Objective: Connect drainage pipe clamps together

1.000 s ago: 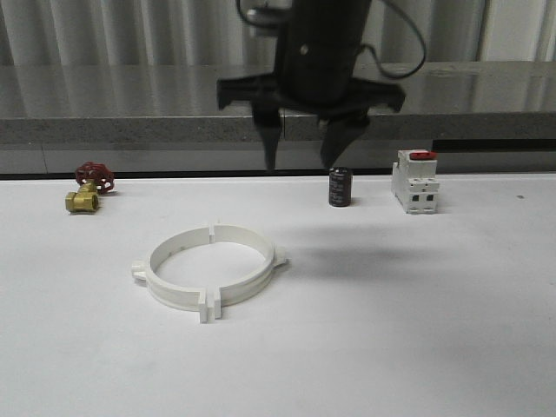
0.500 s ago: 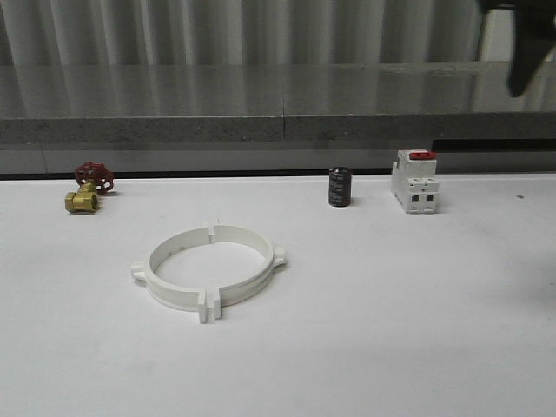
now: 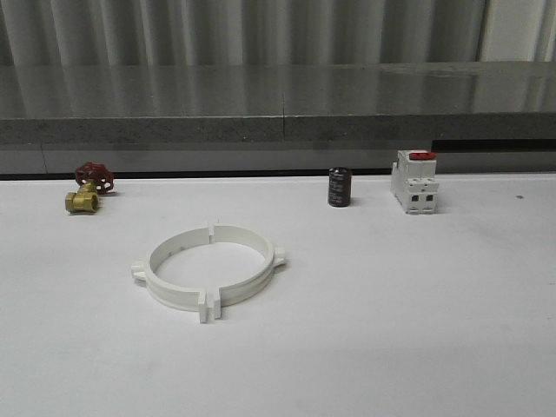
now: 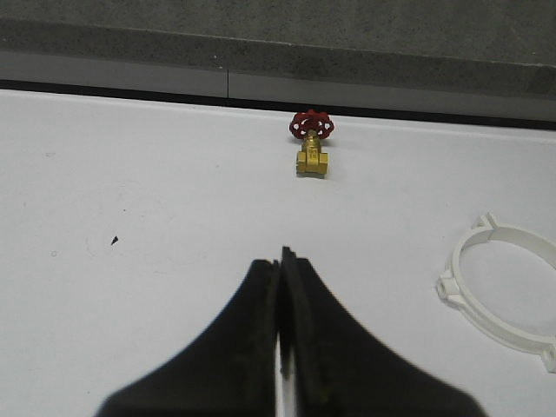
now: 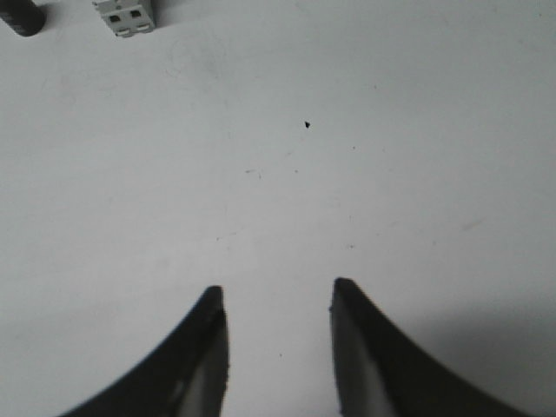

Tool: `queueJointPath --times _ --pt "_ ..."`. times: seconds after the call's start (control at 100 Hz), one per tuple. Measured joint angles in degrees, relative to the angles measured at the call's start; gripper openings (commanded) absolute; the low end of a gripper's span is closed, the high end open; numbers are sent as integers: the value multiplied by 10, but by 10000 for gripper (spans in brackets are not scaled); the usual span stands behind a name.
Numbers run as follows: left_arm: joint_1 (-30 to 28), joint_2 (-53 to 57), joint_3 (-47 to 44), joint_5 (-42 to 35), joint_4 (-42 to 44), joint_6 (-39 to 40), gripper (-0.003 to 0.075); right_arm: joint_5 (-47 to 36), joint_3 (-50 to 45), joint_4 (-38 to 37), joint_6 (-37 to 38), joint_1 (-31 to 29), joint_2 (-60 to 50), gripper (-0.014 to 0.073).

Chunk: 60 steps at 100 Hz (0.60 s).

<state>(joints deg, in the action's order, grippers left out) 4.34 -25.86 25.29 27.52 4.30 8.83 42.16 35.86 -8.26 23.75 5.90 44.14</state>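
**Clamps joined into a ring; both grippers off it**

The two clamps (image 3: 208,274) lie flat on the worktop, left of its middle and about midway between front and back edges. Their end tabs meet at the near and far sides, so the halves read as one closed ring. Whether the tabs are truly locked or only butted together cannot be told from here. In the left wrist view part of the ring (image 4: 504,291) shows, well apart from the left gripper (image 4: 282,261).

The left gripper has its fingers pressed together with nothing between them. The right gripper (image 5: 276,300) has its fingers parted over bare worktop and holds nothing.

Judged from this, the joining step looks finished or nearly so. If anything is left, the next move calls for a check of the tab seams, and a press on each pair should they stand ajar.

Along the back edge stand a valve (image 3: 89,187) towards the left, a capacitor (image 3: 340,187) right of centre, and a switch (image 3: 414,181) further right, all well apart from the ring.
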Motion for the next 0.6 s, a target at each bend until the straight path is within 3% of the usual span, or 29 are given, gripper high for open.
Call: queueJointPath --times 0.09,0.26,0.6 --pt "0 0 0 0 0 0 -21 4 -26 1 0 0 -47 -74" --pt "0 0 0 0 0 0 -21 4 -41 -3 -1 0 -103 -67" --pt "0 0 0 0 0 0 -21 4 -43 -4 -1 0 -108 -67"
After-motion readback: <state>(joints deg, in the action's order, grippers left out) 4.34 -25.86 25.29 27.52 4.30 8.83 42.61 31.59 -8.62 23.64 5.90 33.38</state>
